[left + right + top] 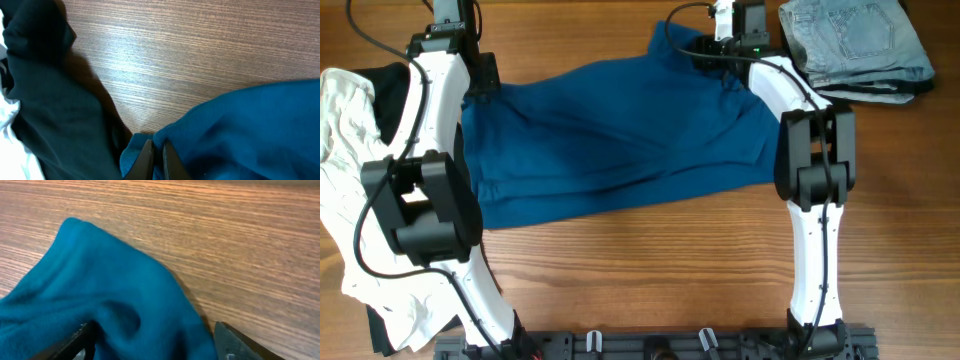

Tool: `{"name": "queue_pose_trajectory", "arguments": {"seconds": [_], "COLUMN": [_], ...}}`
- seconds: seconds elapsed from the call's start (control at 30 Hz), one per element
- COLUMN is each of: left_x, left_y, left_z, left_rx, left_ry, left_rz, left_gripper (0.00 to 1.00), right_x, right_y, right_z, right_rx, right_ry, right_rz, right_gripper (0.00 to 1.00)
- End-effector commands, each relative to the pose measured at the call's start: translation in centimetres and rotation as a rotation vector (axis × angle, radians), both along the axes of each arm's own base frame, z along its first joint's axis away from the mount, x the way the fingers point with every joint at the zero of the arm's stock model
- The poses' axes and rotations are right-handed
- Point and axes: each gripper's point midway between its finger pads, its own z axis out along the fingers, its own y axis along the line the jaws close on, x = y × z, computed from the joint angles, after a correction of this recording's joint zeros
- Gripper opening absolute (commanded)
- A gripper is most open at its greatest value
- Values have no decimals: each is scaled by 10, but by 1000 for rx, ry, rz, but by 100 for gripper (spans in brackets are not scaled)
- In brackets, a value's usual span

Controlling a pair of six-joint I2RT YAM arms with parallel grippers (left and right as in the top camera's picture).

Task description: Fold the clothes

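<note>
Left gripper (156, 159) clamped on far-left corner of the blue garment (620, 135); right gripper (152, 336) jaws apart, straddling its far-right corner. Garment lies spread on the counter (650, 260). Both far corners targeted, presumably to fold that edge over.

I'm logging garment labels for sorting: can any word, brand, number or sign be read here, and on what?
None can be read. The blue shirt, folded jeans, white garment, black garment and wooden table show no print, tag or number in any view.
</note>
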Motion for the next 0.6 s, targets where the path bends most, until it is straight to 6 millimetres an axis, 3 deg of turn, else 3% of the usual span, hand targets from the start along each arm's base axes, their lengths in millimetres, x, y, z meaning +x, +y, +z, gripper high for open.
{"name": "queue_pose_trajectory", "arguments": {"seconds": [0.0, 0.07, 0.17, 0.23, 0.33, 0.37, 0.43, 0.57], "left_x": [1, 1, 1, 2, 4, 3, 0, -26], "left_y": [1, 1, 1, 1, 2, 2, 1, -1], "left_z": [3, 3, 3, 3, 4, 6, 15, 55], "left_rx": [5, 5, 6, 6, 7, 7, 7, -3], "left_ry": [-11, -11, -12, -16, -24, -25, -32, -44], "left_rz": [18, 18, 18, 19, 19, 19, 19, 41], "left_gripper": [4, 4, 4, 4, 4, 4, 4, 4], "right_x": [-12, -8, 8, 24, 27, 22, 1, -67], "right_y": [12, 12, 3, -6, -22, -30, -45, -68], "right_z": [-45, -41, -12, 41, 110, 129, 150, 150], "right_rx": [6, 20, 2, -41, -80, -88, -98, -101], "right_ry": [76, 64, 44, 9, -28, -22, 44, 305], "right_rz": [32, 11, -50, -62, -61, -65, -80, -124], "right_gripper": [63, 33, 17, 5, 5, 4, 4, 4]}}
